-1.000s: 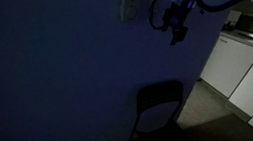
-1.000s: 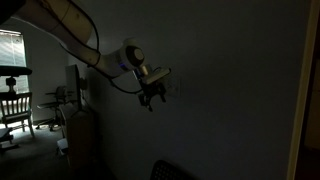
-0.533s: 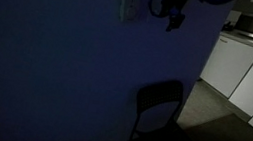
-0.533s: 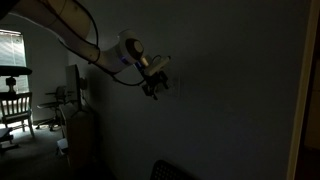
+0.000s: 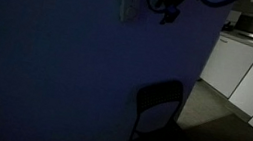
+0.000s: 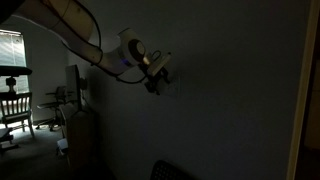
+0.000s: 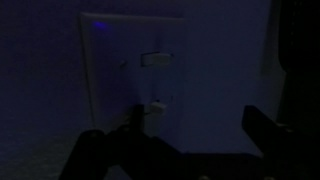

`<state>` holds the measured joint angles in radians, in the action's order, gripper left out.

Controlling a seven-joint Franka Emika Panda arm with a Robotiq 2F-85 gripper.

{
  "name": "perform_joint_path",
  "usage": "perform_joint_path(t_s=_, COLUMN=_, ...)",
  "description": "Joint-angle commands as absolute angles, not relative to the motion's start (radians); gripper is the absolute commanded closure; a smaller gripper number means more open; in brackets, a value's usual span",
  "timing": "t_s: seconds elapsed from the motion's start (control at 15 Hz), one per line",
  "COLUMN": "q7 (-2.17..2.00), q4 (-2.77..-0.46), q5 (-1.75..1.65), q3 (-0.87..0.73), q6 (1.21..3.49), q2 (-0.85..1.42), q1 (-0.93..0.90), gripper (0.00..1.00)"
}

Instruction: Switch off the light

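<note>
1. The gripper (image 7: 185, 150) shows in the wrist view as two dark fingers (image 7: 100, 155) rising from the lower edge. They stand well apart, so the jaws are wide and hold nothing.
2. In both exterior views the gripper (image 5: 168, 13) (image 6: 158, 79) is high up and close against the wall (image 5: 57, 60). The dark hides whether it touches.
3. Between and above the fingers the wrist view shows a pale upright panel (image 7: 125, 80) on the wall. It has a small blue glow near its upper left corner and two small pale marks one above the other.
4. In an exterior view a pale upright box (image 5: 129, 7) sits on the wall just beside the gripper.
5. The switch cannot be told for sure in this dimness. The wall is dark, and the only brightness lies beyond it.
6. The arm (image 6: 70, 30) reaches in from above, sleeved in cable.
7. A dark chair (image 5: 159, 106) stands against the wall below the gripper.
8. Pale cabinets (image 5: 231, 61) stand past the wall's edge.
9. A window with blinds (image 6: 10, 48) and a wooden chair (image 6: 12, 105) lie well apart from the gripper.
</note>
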<state>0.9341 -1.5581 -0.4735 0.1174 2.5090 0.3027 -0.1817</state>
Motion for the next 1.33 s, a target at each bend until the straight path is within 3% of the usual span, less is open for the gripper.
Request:
perform_joint_path(t_s=0.0, q7=0.963, q4=-1.536, q5=-0.447, q3=0.126, q6=2.534, q2=0.331, q1=-0.162, gripper=0.00)
perform_joint_path(t_s=0.93, q7=0.956, q4=-1.554, q5=-0.372, q3=0.128, q6=2.509, q2=0.357, q1=-0.159, gripper=0.00)
perform_joint_path(t_s=1.27, q7=0.894, q4=-1.560, q5=-0.484, q3=0.103, q6=2.357, q2=0.276, q1=-0.208, gripper=0.00)
